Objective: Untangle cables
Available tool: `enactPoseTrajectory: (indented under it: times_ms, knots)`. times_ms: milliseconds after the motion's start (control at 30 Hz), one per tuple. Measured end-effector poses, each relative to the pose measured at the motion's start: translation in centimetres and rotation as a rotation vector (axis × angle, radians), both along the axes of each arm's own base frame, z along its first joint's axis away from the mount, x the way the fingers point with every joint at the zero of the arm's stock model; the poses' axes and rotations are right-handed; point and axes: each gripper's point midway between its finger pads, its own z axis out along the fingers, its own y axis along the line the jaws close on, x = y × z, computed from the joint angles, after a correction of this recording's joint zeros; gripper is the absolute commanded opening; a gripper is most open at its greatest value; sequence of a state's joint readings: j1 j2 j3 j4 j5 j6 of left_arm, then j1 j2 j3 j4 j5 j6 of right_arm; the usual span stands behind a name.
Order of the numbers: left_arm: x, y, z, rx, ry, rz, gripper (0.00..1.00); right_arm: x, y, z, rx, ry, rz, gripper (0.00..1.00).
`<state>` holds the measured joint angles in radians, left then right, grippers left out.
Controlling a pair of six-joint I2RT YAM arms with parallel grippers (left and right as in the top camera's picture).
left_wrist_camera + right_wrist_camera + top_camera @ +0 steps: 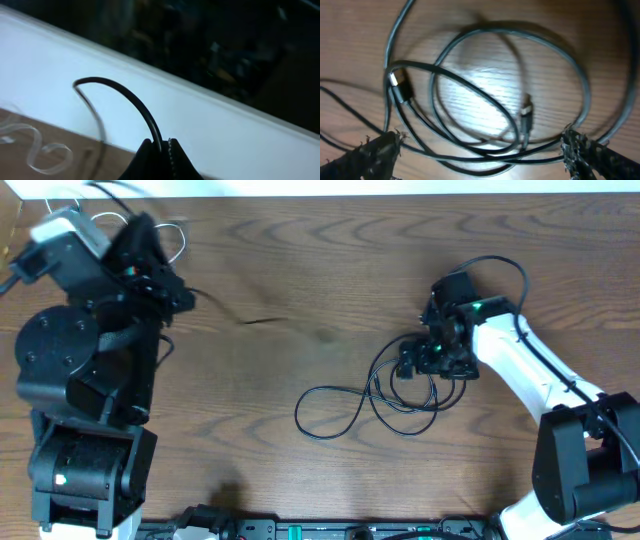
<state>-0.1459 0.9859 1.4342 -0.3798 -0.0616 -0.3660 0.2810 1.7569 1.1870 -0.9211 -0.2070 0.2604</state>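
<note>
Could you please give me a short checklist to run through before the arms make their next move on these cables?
1. Left gripper shut on a black cable: ok.
2. Right gripper open, one finger on either side of the black loops: ok.
3. Loops lie separated on the table: not ok, they cross each other several times.
4. Plug end clear of the right fingers: ok.
5. White cable free of the black ones: cannot tell.
6. Held cable runs into the loops under the right gripper: cannot tell.
</note>
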Motion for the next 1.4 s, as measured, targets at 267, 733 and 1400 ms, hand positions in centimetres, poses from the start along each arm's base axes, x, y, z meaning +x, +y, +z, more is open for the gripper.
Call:
enactPoseTrajectory:
  times_ms: [267, 733, 1400]
  knots:
    - [0.2, -1.9, -4.1, -0.083, 0.172, -0.099, 0.08, -0.5, 1.4, 0.2, 0.03, 0.005, 0.046, 0.99]
    - [2.8, -3.1, -10.4, -0.442, 0.437, -0.049, 0.08, 0.3, 5.0, 15.4, 0.272, -0.476, 0.241, 0.99]
    - [2.7, -8.7, -12.2, -0.811, 0.638, -0.204, 0.07, -3.3, 17.6, 29.2, 0.826, -0.866, 0.585, 0.87]
